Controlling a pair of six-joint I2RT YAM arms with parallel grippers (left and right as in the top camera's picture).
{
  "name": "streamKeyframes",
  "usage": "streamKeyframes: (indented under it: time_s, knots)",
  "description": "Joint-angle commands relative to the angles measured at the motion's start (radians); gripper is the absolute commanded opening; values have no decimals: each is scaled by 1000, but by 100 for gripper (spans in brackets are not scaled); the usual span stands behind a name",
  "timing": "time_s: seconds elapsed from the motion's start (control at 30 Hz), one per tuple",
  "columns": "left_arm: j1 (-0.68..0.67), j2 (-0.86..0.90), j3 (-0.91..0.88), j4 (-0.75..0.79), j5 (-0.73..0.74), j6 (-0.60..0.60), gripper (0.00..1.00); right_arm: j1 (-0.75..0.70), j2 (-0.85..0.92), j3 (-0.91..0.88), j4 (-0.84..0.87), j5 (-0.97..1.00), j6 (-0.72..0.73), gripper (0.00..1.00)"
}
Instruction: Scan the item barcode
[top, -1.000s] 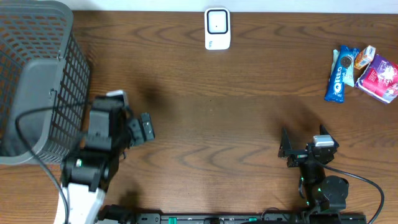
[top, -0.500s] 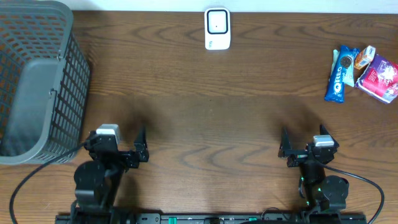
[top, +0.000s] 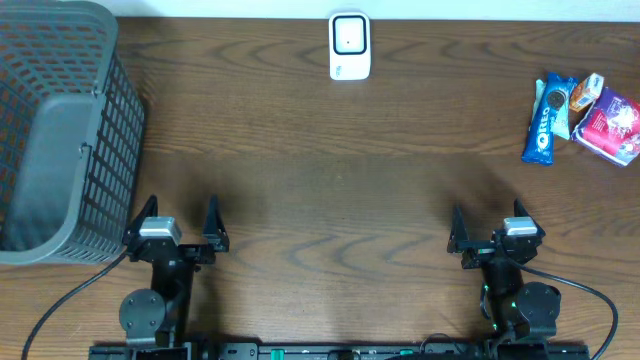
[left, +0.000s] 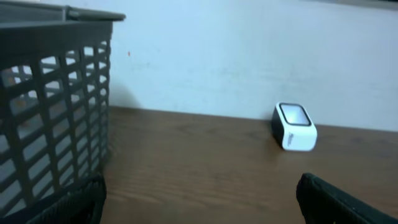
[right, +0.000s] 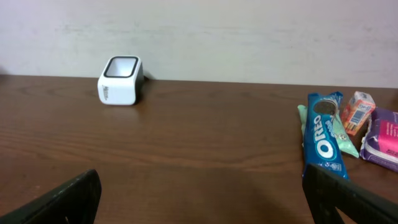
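The white barcode scanner (top: 349, 45) stands at the far middle of the table, also in the left wrist view (left: 294, 126) and the right wrist view (right: 120, 80). The items lie in a group at the far right: a blue Oreo pack (top: 542, 120) (right: 323, 137), a pale green pack (top: 559, 108), a small orange box (top: 586, 92) (right: 356, 111) and a purple pack (top: 612, 122) (right: 384, 137). My left gripper (top: 181, 217) (left: 199, 199) rests open at the near left, holding nothing. At the near right, my right gripper (top: 487, 226) (right: 202, 196) is also open and holds nothing.
A tall grey mesh basket (top: 60, 130) (left: 50, 112) fills the far left corner, just beyond the left gripper. A pale wall runs behind the table's far edge. Bare brown wood lies between the grippers, the scanner and the items.
The left arm has drawn back from beside the basket to the near edge and now points its open fingers at the far side. The right arm has not moved.
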Motion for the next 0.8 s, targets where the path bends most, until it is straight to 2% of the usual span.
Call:
streamKeyframes:
  time_s: [0.0, 0.17, 0.3, 0.37, 0.43, 0.63, 0.77]
  knots:
    - [8, -27, -44, 59, 13, 13, 98, 10, -7, -1, -4, 1, 15, 99]
    - [8, -27, -98, 151, 13, 13, 98, 10, -7, -1, -4, 1, 15, 99]
    - [10, -27, -112, 154, 21, 15, 98, 10, -7, -1, -4, 1, 15, 99]
    - [10, -27, -112, 149, 76, 82, 98, 10, -7, -1, -4, 1, 14, 99]
    - [10, -27, -112, 122, 109, 132, 98, 10, -7, -1, -4, 1, 14, 99]
    - [13, -27, -112, -65, 90, 143, 98, 10, -7, -1, -4, 1, 14, 99]
    - [13, -27, -112, -68, 68, 129, 98, 10, -7, -1, -4, 1, 14, 99]
